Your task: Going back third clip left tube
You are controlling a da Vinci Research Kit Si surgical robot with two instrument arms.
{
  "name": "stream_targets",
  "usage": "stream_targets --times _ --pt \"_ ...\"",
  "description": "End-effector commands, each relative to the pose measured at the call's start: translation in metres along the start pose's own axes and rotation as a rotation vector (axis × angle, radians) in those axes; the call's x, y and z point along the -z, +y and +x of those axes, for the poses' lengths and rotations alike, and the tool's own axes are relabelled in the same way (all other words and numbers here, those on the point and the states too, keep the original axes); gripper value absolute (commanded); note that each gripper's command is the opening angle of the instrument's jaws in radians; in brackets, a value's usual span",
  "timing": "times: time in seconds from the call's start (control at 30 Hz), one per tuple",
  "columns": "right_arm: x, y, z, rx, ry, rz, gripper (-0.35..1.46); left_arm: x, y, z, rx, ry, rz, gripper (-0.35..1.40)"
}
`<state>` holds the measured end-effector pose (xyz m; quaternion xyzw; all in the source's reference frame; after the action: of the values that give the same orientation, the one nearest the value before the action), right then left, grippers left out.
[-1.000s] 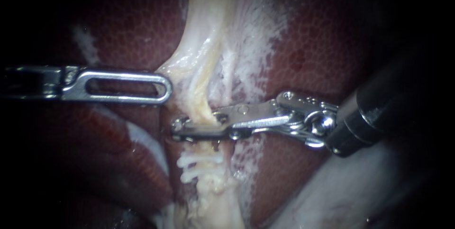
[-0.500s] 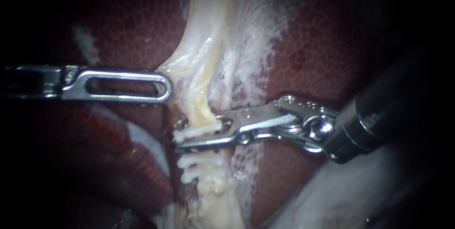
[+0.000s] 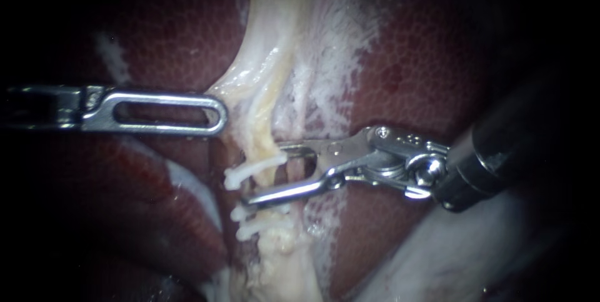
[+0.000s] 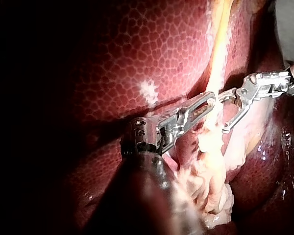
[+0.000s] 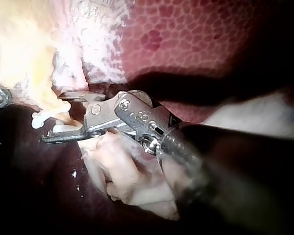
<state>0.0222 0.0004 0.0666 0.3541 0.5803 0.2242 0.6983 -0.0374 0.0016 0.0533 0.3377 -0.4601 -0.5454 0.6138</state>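
The tube [image 3: 265, 120] runs top to bottom through the middle of the endoscope view, lying on the liver [image 3: 425, 58]. The left instrument [image 3: 219, 114] reaches in from the left, its tip against the tube's left edge. Lower down, the right instrument [image 3: 263, 174] comes from the right and straddles the uppermost clip [image 3: 250, 172], with two lower clips [image 3: 249, 233] just beneath.

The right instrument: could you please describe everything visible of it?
The right instrument has a dark shaft entering from the right, a shiny metal wrist and two slim silver jaws. They stand open at the pale tube, a white clip on it lying in the gap; the lower jaw crosses the tube's front.
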Motion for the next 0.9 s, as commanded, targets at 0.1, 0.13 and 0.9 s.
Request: stream_targets --times 0.1,0.13,0.9 --pt "0.0015 -0.0004 -0.0003 0.006 0.005 -0.029 0.60 0.0000 0.0002 0.0000 -0.001 0.001 0.001 -0.35" --pt "0.0020 -0.0005 -0.0004 0.010 0.005 -0.035 0.60 0.0000 0.0002 0.0000 -0.001 0.001 0.001 -0.35" --pt "0.0131 -0.0043 0.0027 0.114 -0.005 -0.080 0.60 -0.0002 0.0014 0.0000 -0.003 -0.001 -0.001 -0.35"
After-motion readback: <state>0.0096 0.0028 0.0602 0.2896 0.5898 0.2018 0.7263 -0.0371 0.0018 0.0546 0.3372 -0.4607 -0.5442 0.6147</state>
